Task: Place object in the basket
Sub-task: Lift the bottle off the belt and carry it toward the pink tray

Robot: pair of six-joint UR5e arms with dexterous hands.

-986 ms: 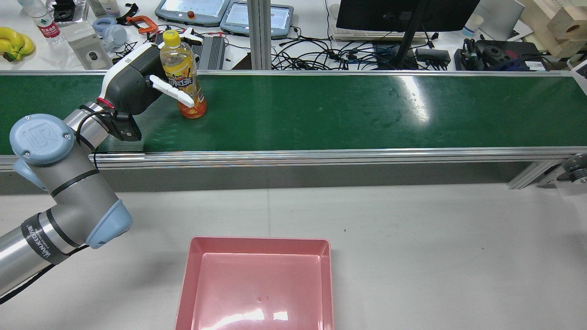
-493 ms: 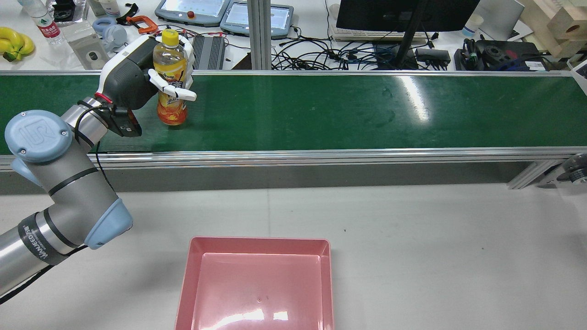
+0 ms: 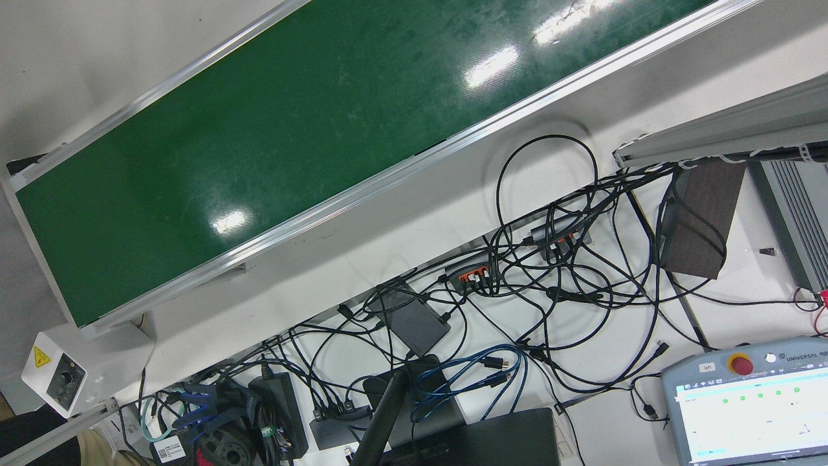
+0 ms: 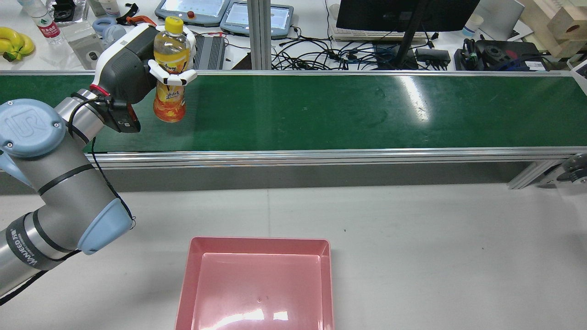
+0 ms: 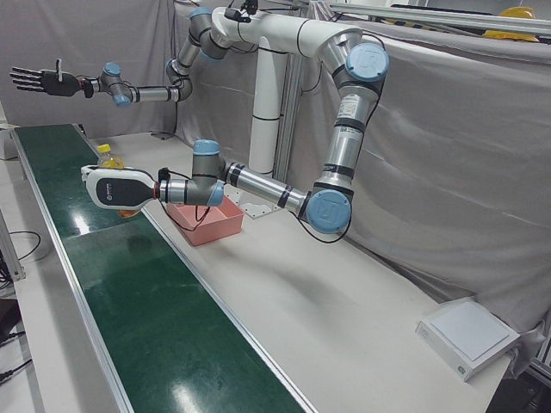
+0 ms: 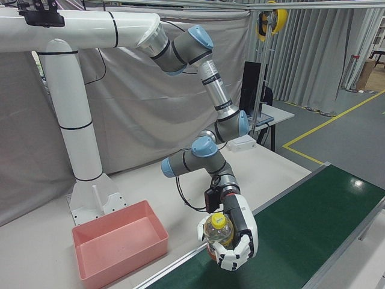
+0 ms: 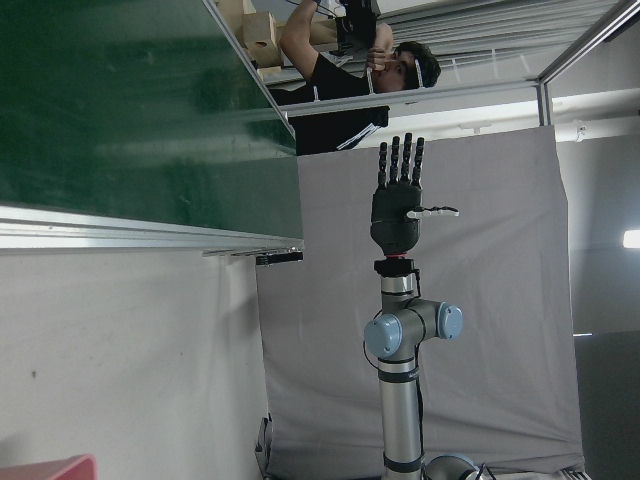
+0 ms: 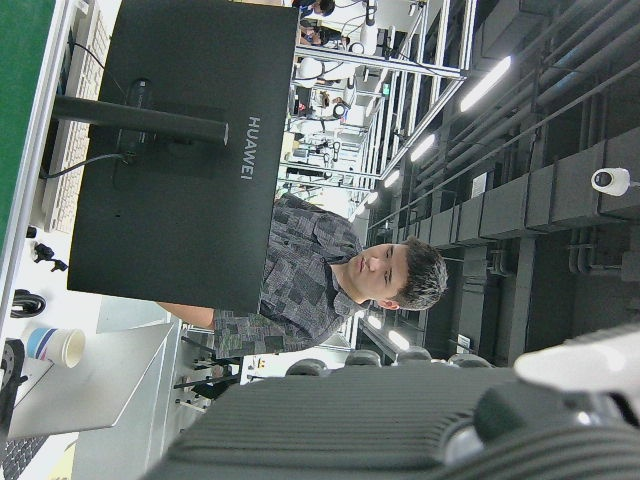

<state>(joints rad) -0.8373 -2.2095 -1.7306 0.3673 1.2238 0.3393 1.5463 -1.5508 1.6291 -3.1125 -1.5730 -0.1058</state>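
Observation:
An orange drink bottle (image 4: 168,103) with a yellow cap is upright in my left hand (image 4: 130,71), over the left end of the green conveyor belt (image 4: 344,110). The white fingers (image 4: 173,79) wrap its middle. The right-front view shows the same hand (image 6: 239,241) closed around the bottle (image 6: 218,227), as does the left-front view (image 5: 120,185). The pink basket (image 4: 257,244) sits on the white table in front of the belt, to the right of the hand. My right hand (image 5: 39,80) is black, open with fingers spread, raised near the belt's right end; it also shows in the left hand view (image 7: 398,195).
Beyond the belt lie cables (image 4: 321,55), a monitor (image 4: 403,13), two teach pendants (image 4: 192,9), bananas (image 4: 13,41) and a water bottle (image 4: 43,20). The belt's aluminium rail (image 4: 321,156) runs between belt and table. A person stands behind the monitor (image 8: 330,280).
My left hand's fingers closed around the bottle. Hand and bottle moved up and the bottle now stands more upright and slightly higher.

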